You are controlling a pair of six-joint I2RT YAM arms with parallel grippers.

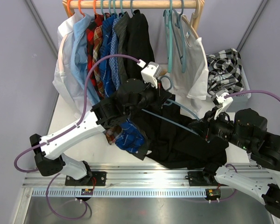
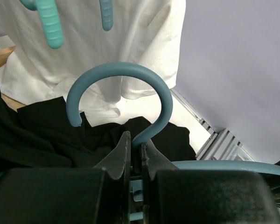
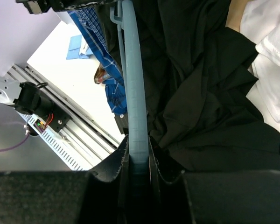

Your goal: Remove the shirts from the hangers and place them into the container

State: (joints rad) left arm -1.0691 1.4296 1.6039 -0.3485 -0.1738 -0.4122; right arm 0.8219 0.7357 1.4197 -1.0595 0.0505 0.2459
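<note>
The black shirt (image 1: 177, 140) lies bunched on the counter (image 1: 98, 156) with the hanger (image 3: 133, 70) across it. The left claw (image 2: 135, 154) is clenched on the hanger's neck, just below the hook. The right claw (image 3: 136, 156) is grasping the hanger's arm. Release the neck, then carry the empty hanger to the rail with the right claw. The container (image 1: 240, 96) stands beyond the hanger's far end.

black shirt (image 1: 175, 140), grey-blue hanger (image 2: 119, 70), black-and-white check shirt (image 1: 226, 65)
</note>
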